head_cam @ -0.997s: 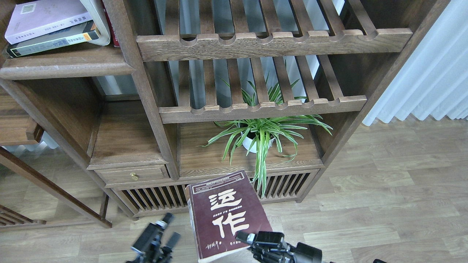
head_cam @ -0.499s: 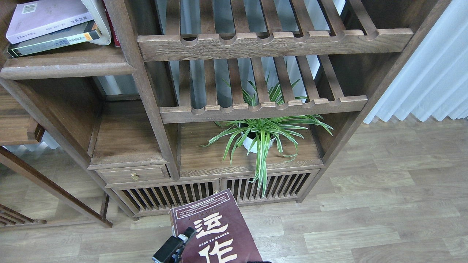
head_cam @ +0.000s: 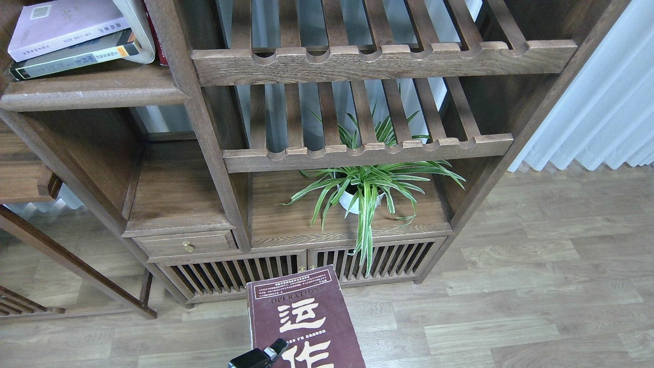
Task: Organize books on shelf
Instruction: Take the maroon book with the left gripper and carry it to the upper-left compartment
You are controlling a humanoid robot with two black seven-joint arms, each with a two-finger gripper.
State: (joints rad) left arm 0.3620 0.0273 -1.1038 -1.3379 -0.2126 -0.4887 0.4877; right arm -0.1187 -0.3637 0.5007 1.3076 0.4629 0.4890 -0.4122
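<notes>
The maroon book (head_cam: 301, 317) with big white Chinese characters hangs face up at the bottom centre, above the floor, its lower end cut off by the frame. A black part of my left gripper (head_cam: 263, 356) overlaps the book's lower left edge; its fingers cannot be told apart. My right gripper is out of view. On the dark-brown shelf (head_cam: 92, 91) at top left, the white-lavender book (head_cam: 61, 25) lies flat on the black-grey book (head_cam: 76, 59).
A curled white cover (head_cam: 137, 30) and a red spine (head_cam: 157, 41) stand beside the stacked books. Two slatted racks (head_cam: 368, 61) fill the middle of the bookcase. A potted spider plant (head_cam: 363, 189) sits below them. A white curtain (head_cam: 603, 102) hangs at the right.
The maroon book has dropped toward the bottom edge and turned straighter. My right gripper has left the view. My left gripper has moved right, onto the book's left edge.
</notes>
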